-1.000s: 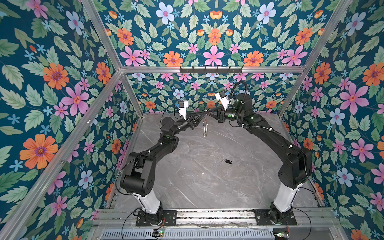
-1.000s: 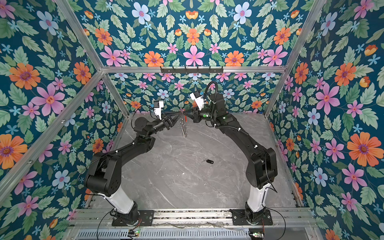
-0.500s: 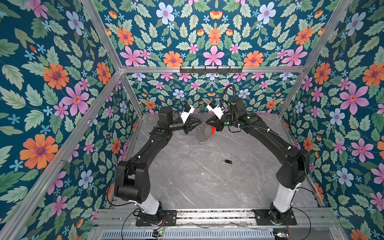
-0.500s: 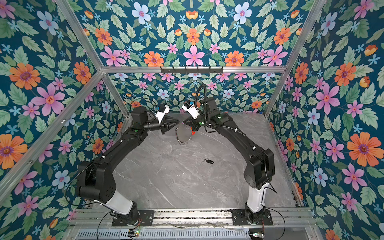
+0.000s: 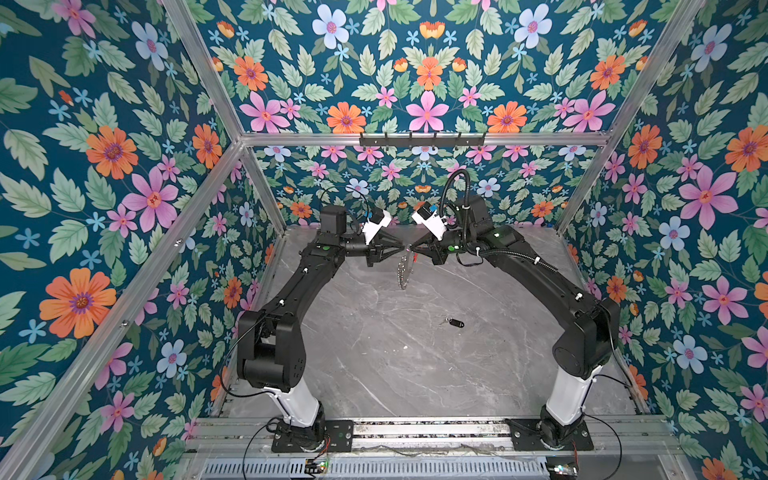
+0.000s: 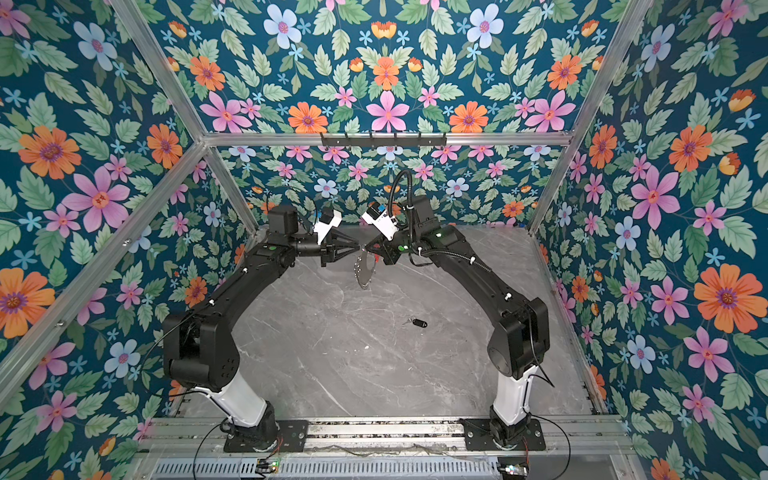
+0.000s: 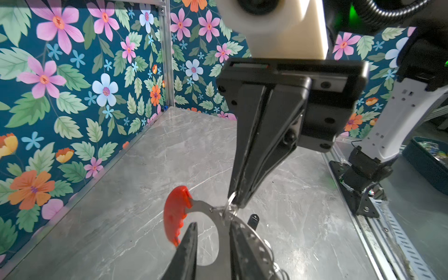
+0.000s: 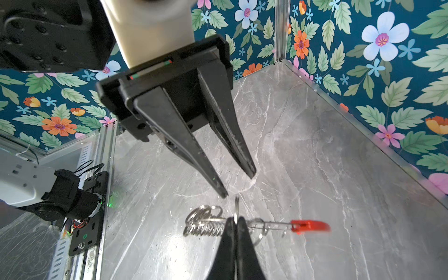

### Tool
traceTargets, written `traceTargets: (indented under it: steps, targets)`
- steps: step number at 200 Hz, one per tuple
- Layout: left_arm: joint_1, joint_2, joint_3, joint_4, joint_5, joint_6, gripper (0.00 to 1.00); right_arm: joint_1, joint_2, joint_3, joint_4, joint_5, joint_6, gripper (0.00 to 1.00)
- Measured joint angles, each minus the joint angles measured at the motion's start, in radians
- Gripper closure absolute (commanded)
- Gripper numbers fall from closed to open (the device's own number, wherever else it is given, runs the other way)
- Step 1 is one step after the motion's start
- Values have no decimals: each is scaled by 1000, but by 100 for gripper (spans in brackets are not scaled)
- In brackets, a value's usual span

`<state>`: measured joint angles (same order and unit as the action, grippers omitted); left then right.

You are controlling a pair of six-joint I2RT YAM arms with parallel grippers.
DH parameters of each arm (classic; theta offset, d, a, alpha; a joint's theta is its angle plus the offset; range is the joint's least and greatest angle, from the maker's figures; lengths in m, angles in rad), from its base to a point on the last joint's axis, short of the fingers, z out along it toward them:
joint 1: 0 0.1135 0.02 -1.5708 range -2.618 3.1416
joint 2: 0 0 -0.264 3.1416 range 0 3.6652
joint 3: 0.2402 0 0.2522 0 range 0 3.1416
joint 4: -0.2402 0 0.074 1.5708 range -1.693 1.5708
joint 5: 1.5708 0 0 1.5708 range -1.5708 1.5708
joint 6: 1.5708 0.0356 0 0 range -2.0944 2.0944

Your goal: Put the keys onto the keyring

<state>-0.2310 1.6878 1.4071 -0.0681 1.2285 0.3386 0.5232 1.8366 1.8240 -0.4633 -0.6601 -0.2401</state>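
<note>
The keyring (image 5: 404, 272) (image 6: 363, 272), a grey disc fringed with silver loops and carrying a red piece (image 7: 175, 215), hangs above the back middle of the table. My right gripper (image 8: 235, 219) (image 5: 411, 250) is shut on one of its silver loops. My left gripper (image 7: 212, 225) (image 8: 238, 185) faces it tip to tip, jaws open. In the right wrist view its tips stand just clear of the held loop. The keys (image 5: 455, 322) (image 6: 419, 322), a small black tag with a little ring, lie on the table nearer the front, to the right of the middle and away from both grippers.
The grey marble table (image 5: 374, 365) is walled by floral panels on three sides. A black hook rail (image 5: 422, 140) sits on the back beam above the arms. A metal rail (image 5: 415, 432) runs along the front edge, with a blue bin (image 7: 426, 157) beyond it.
Both grippers have drawn forward from the back wall with the keyring between them. The left wrist has risen and levelled. The keyring has swung slightly. The keys have not moved.
</note>
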Motion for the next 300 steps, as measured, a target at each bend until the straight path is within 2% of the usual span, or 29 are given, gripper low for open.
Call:
traceTargets:
  steps: [77, 115, 147, 174, 196, 246, 258, 271, 300]
  targets:
    - [-3, -5, -27, 64, 40, -47, 71, 0, 16, 20, -4, -40, 6, 100]
    - [-3, -5, -24, 73, 48, -55, 78, 2, 29, 36, -13, -44, 6, 100]
    - [-7, 8, -21, 82, 60, -75, 78, 3, 39, 48, -24, -45, 6, 100]
    - [-10, 8, -25, 82, 70, -81, 86, 5, 47, 59, -42, -44, 7, 100]
    - [-9, 8, -27, 81, 83, -93, 100, 5, 47, 60, -44, -43, 6, 100]
    - [-10, 0, -50, 93, 79, -102, 100, 6, 48, 51, -49, -45, 30, 99]
    - [-11, -10, -80, 137, 73, -133, 100, 8, 38, 29, -29, -43, 49, 83]
    - [-14, -31, -153, 266, 61, -212, 100, 8, 17, -14, 4, -20, 89, 70]
    - [-20, -49, -336, 733, -13, -529, 100, -1, -49, -141, 169, 55, 193, 68]
